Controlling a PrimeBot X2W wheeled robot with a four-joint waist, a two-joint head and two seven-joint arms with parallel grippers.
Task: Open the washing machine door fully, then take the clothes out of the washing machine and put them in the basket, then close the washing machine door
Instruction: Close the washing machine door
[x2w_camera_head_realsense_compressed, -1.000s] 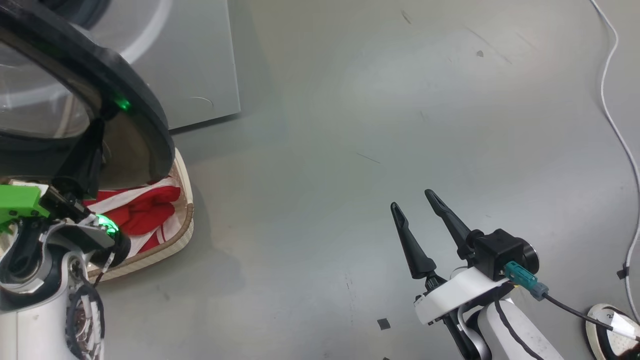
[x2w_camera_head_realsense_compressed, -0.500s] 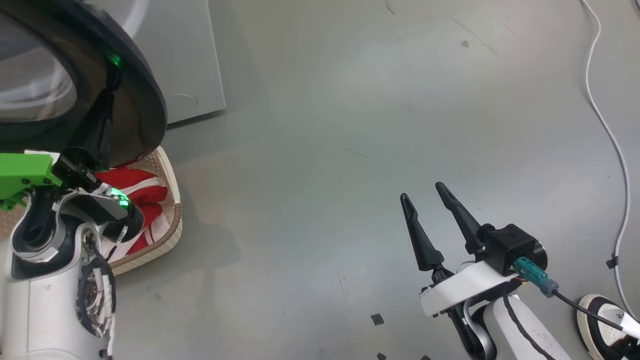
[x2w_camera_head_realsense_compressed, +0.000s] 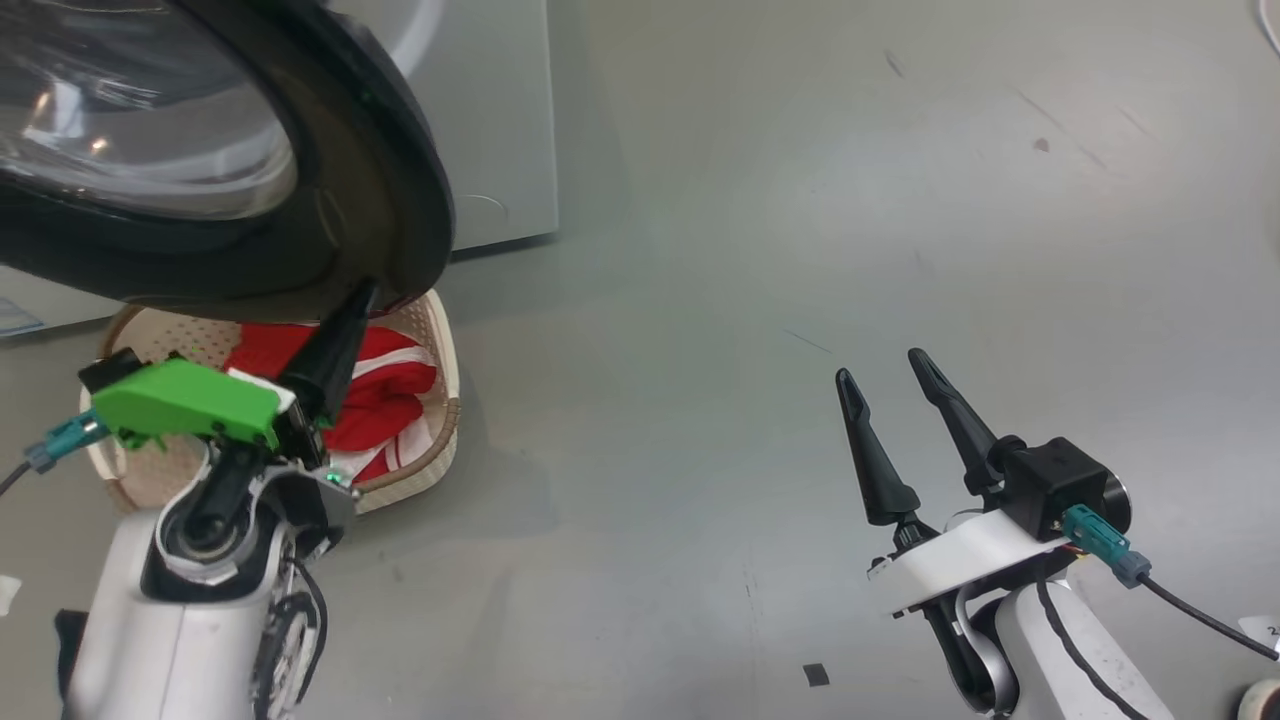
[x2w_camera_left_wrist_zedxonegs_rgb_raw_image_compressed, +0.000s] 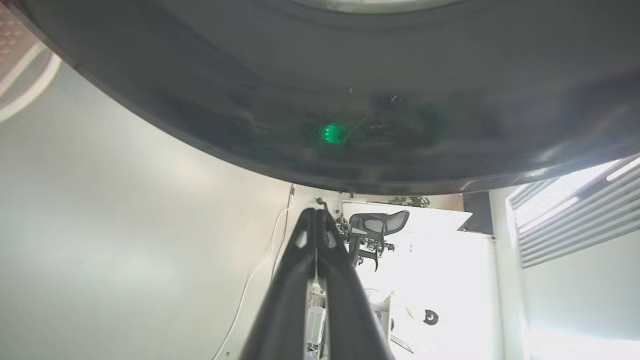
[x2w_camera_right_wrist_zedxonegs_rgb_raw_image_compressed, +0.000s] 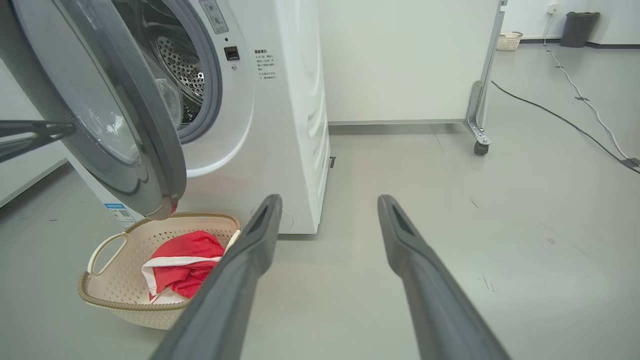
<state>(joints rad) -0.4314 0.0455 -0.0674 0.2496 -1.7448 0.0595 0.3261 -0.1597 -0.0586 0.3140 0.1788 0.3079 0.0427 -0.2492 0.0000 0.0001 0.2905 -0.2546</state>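
**Door half open, clothes in the basket**

The door (x2w_camera_right_wrist_zedxonegs_rgb_raw_image_compressed: 150, 140) is standing part open, swung out from the machine (x2w_camera_right_wrist_zedxonegs_rgb_raw_image_compressed: 290, 100) so that the grey-ringed mouth and the steel drum (x2w_camera_right_wrist_zedxonegs_rgb_raw_image_compressed: 182, 60) are showing behind it. Its black rim is hanging right above the basket (x2w_camera_right_wrist_zedxonegs_rgb_raw_image_compressed: 120, 280), with the lowest point of the rim over the basket's rim on the side nearest the machine.

The basket is sitting on the floor (x2w_camera_head_realsense_compressed: 700, 300), just beside the machine's front and close to its middle. The clothes (x2w_camera_right_wrist_zedxonegs_rgb_raw_image_compressed: 185, 260) – red cloth with white stripes – are lying inside it, bunched toward the end that is facing the right arm; the other end is showing bare perforated plastic.

The left fingers (x2w_camera_head_realsense_compressed: 335, 350) are clenched together with nothing between them, and they are pointing up at the door's outer side. In the right wrist view their tip is appearing to touch the door near the edge of the glass bowl; in the left wrist view it is sitting just under the dark rim, where a green light is reflecting.

The right fingers (x2w_camera_head_realsense_compressed: 868, 450) are spread wide and released, gripping nothing – they are hovering over bare floor, well apart from the basket and the machine and pointing toward them.
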